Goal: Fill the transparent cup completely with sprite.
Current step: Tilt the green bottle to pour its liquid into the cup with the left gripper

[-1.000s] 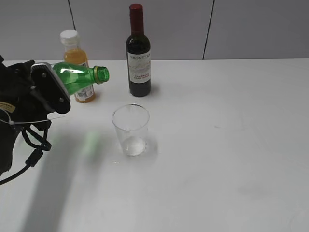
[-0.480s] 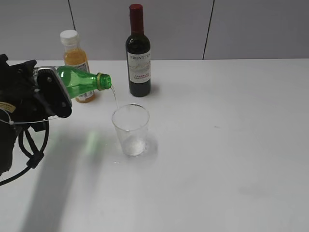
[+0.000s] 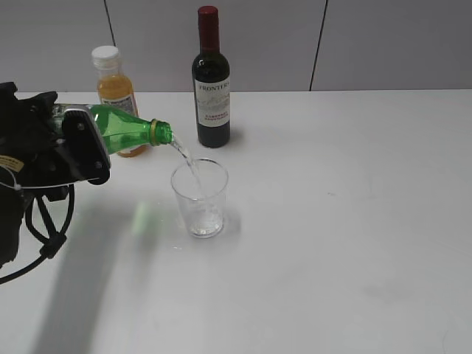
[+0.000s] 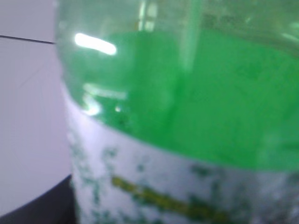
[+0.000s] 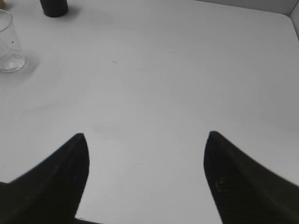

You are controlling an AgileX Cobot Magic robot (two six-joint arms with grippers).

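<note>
Green translucent plastic tipped over a clear tumbler, liquid streaming in.

Nearest, the right gripper (image 5: 145,140) hangs with jaws spread over bare matte white table (image 3: 354,243). Left of the transparent cup (image 3: 199,197), the left gripper (image 3: 77,147) clamps the green bottle (image 3: 129,130); sprite (image 3: 188,161) arcs inside the rim. Beyond the cup stand a juice bottle (image 3: 110,74) and dark wine bottle (image 3: 211,85).
</note>
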